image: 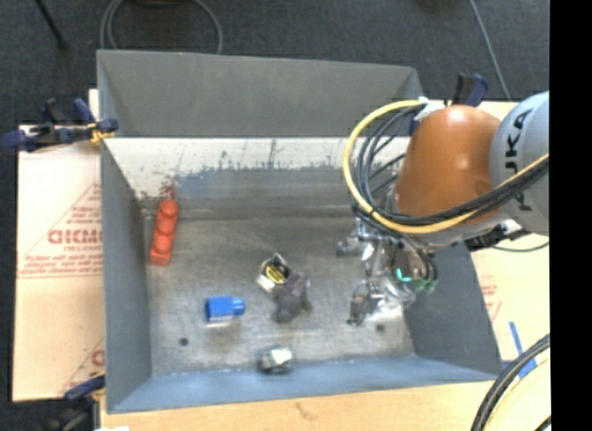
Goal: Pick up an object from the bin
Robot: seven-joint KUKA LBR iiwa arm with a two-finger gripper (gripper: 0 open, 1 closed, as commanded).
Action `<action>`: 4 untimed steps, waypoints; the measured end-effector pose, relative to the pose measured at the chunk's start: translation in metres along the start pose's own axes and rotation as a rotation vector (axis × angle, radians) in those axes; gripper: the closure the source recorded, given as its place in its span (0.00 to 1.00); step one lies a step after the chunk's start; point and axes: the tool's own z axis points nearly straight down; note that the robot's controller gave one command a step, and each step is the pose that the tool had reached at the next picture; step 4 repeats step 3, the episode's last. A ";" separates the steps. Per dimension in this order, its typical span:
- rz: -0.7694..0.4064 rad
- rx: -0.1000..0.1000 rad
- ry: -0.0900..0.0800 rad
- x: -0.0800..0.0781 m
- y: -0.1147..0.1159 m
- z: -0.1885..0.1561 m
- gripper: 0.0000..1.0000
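Position: the gripper (373,307) is low inside the bin (125,281), over bare floor in the right part, and I see nothing between its tips. I cannot tell from this view whether it stands spread or pressed together. The nearest thing is a dark grey lumpy figure (292,299), near the middle of the floor and to the camera-left of the gripper, apart from it. A small yellow, black and white piece (273,273) lies just beside the figure's upper left; I cannot tell whether they touch. Further left are a blue block (225,307) and, by the left wall, an orange knobbly stick (164,231). A small grey-white piece (276,359) lies by the near wall. Assessment: I judge the figure the likeliest pick. It looks light and probably plastic or rubber, so weight is no concern, but its uneven shape may twist or slip out of a pinch. I would take it across the narrower middle, coming from the side away from its neighbour. The blue block, with flat faces, looks the easier hold.
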 end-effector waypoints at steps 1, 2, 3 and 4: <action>-0.120 0.001 -0.019 -0.030 0.052 0.099 0.00; -0.122 0.001 -0.013 -0.028 0.053 0.102 1.00; -0.257 0.002 -0.017 -0.038 0.055 -0.027 1.00; -0.257 0.002 -0.017 -0.038 0.055 -0.027 1.00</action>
